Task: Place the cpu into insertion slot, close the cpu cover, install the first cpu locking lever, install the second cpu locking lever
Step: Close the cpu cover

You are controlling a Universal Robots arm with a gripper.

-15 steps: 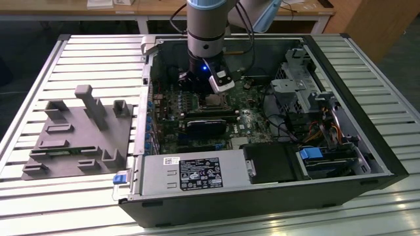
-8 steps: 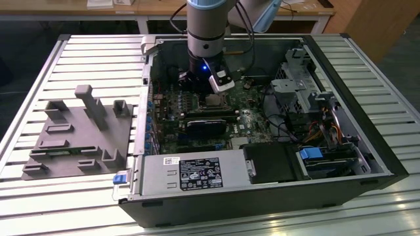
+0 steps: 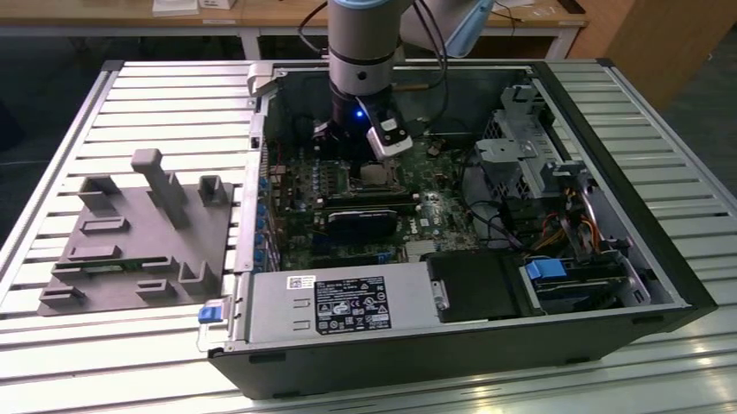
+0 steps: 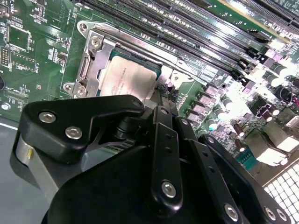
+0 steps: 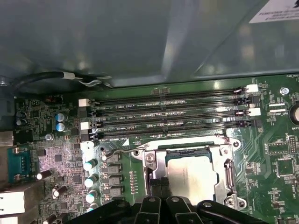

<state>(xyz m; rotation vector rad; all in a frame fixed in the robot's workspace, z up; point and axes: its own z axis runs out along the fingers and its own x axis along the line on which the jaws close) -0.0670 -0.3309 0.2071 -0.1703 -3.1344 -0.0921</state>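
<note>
The computer case point(image 3: 682, 297) lies open on its side on the slatted desk point(image 3: 150, 90), and the arm reaches down into it over the motherboard point(image 3: 447, 211). In the first wrist view, the cpu point(image 5: 192, 179) sits flat in the insertion slot point(image 5: 184, 152) with its pale metal top facing up. Its edges run square with the memory slots point(image 5: 168, 114) beside it. The cpu cover point(image 5: 222, 168) lies down around it, framing the chip in its cutout. A thin locking lever point(image 5: 122, 151) lies along the cover's edge nearest the memory slots, with its long axis parallel to them. The gripper point(image 5: 159, 185) is pressed together at the cpu's left side in that view, by the cover. I cannot tell whether it touches anything.
</note>
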